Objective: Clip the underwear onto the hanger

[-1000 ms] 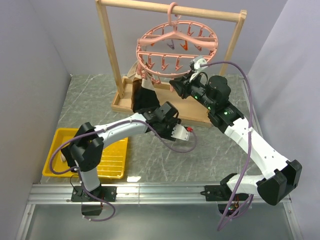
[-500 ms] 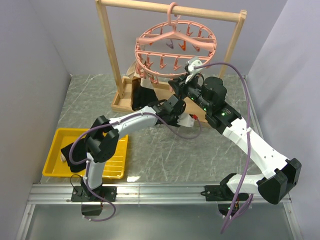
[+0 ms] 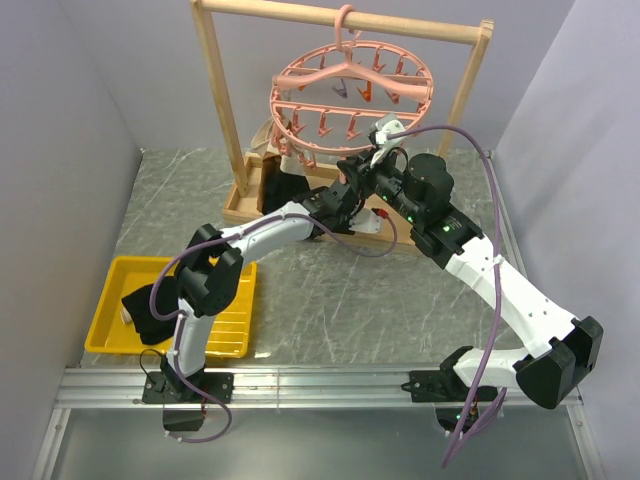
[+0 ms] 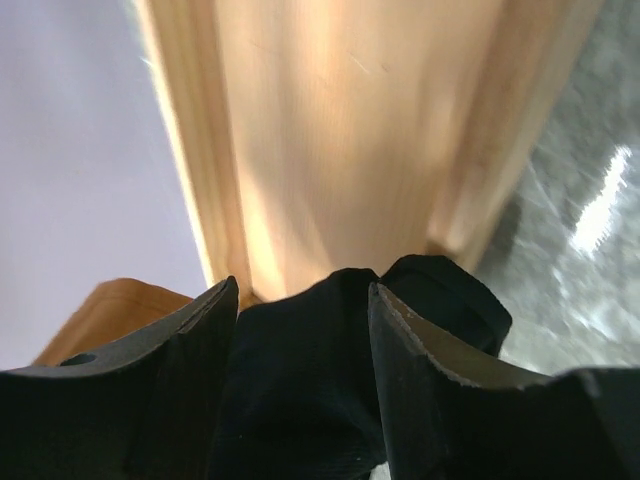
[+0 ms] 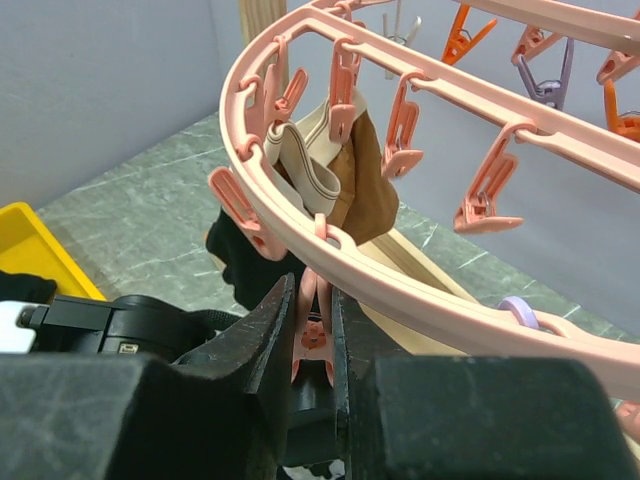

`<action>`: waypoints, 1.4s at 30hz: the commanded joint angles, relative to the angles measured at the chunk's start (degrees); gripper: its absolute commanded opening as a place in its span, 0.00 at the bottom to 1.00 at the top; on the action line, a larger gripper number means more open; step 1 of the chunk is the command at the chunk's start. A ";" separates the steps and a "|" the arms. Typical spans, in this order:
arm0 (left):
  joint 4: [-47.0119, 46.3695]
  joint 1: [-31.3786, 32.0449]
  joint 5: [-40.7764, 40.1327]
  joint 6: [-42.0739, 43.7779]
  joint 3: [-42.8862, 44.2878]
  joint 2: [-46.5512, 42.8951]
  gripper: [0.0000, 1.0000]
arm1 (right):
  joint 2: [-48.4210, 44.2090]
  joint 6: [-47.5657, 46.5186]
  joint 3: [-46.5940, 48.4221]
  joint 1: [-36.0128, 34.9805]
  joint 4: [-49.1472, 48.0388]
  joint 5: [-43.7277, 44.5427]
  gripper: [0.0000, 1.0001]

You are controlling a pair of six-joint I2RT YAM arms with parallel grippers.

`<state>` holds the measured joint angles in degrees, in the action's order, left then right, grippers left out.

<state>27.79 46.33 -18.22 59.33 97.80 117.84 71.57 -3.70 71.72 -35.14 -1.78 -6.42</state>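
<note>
The pink hanger (image 3: 350, 95) hangs by its hook from the wooden frame's top bar. My right gripper (image 3: 358, 172) is under its near rim, shut on a pink clip peg (image 5: 318, 325) that dangles from the hanger ring (image 5: 470, 300). My left gripper (image 3: 335, 195) is just below and to the left of it, part open around the black underwear (image 4: 300, 370). The black cloth (image 3: 283, 188) hangs against the frame base, and it also shows in the right wrist view (image 5: 245, 265) behind the peg. Its waistband and label are hidden.
A brown-and-cream garment (image 5: 340, 170) is clipped to the ring's left side. The wooden frame (image 3: 215, 100) stands on a base tray at the back. A yellow tray (image 3: 110, 335) at the front left holds dark cloth (image 3: 150, 305). Other pegs hang all round the ring.
My left arm has reached back and up toward the hanger and the black cloth. My right gripper has stayed in place on the peg.
</note>
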 commanded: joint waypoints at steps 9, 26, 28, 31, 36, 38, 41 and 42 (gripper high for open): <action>17.20 -1.68 -2.00 -2.29 -2.17 -4.81 0.50 | -0.56 -1.13 0.70 -1.08 -1.29 -0.44 0.00; 19.58 -3.96 9.15 0.44 -16.85 -25.98 0.00 | -0.11 -0.69 0.87 -0.29 -1.65 0.00 0.00; 19.06 -5.98 13.61 0.00 -17.20 -27.74 0.00 | -0.03 -0.69 0.87 -0.28 -1.65 0.09 0.00; 15.90 -9.93 22.65 -2.63 -18.43 -31.79 0.00 | 0.06 -0.43 0.79 -0.11 -1.56 0.09 0.00; 8.25 -17.84 39.81 -7.82 -24.31 -39.52 0.00 | 0.24 0.45 0.52 0.07 -1.73 -0.79 0.00; 4.32 -20.47 45.45 -9.14 -27.65 -42.33 0.00 | 0.32 0.54 0.52 0.07 -1.73 -1.05 0.00; -2.88 -24.24 49.92 -13.88 -31.87 -45.41 0.00 | 0.32 0.45 0.61 0.15 -1.56 -1.32 0.00; -5.70 -25.31 50.64 -17.37 -32.75 -46.12 0.00 | 0.32 0.54 0.61 0.24 -1.56 -1.41 0.00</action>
<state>32.86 23.81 22.22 49.43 67.22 74.11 71.61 -3.44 71.68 -35.00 -2.07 -5.69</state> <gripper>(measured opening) 0.032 0.220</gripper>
